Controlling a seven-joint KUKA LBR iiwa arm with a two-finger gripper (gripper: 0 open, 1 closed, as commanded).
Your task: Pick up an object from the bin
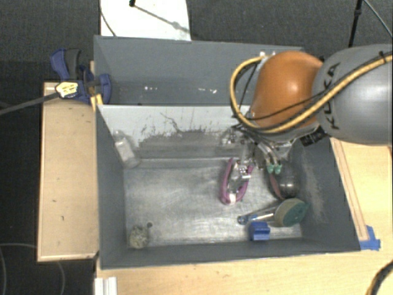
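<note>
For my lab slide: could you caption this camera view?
Gripper low over a purple loop-shaped thing in the grey metal bin, beside a round grey-green handled disc and small blue block.

Dark grey speckled carpet floor [37,17] all around here, dim and evenly lit. A thin grey cable [27,105] trails across it on the left, a slim black rod [357,11] slants down top right, and a pale wooden tabletop [215,278] runs along the near side.
</note>
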